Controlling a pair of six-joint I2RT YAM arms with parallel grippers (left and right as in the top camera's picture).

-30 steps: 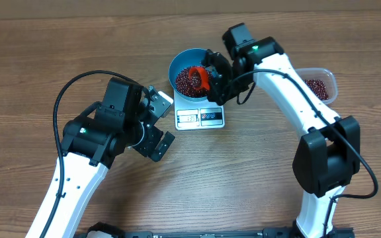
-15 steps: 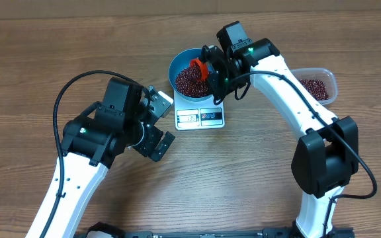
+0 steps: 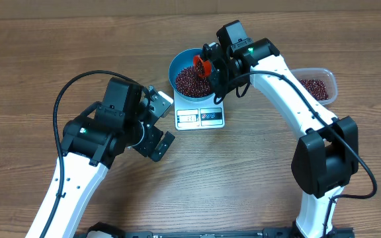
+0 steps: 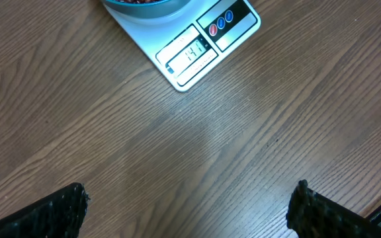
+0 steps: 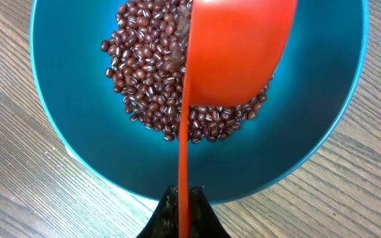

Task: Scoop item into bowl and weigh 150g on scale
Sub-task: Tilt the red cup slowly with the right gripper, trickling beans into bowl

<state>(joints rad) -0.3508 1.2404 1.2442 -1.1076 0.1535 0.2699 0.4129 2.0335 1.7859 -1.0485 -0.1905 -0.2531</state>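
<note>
The blue bowl [image 3: 176,66] stands on the white scale [image 3: 200,118] and holds a heap of dark red-brown beans [image 3: 187,82]. My right gripper [image 3: 213,71] is shut on the thin handle of a red scoop [image 3: 200,65]. The scoop hangs over the bowl's right side. In the right wrist view the scoop [image 5: 237,53] is turned on its side above the beans [image 5: 144,73], inside the bowl [image 5: 71,125], with the right gripper [image 5: 185,206] clamped on the handle. My left gripper [image 3: 163,123] stands open and empty over bare table left of the scale [image 4: 197,46].
A clear plastic tub [image 3: 327,75] with more beans [image 3: 315,88] stands at the right, behind the right arm. The left wrist view shows the scale's display and a sliver of the bowl [image 4: 144,5] at the top edge. My left fingers [image 4: 58,213] are wide apart.
The right gripper has carried the scoop toward the far side of the bowl and rotated it. The left arm has not moved.
</note>
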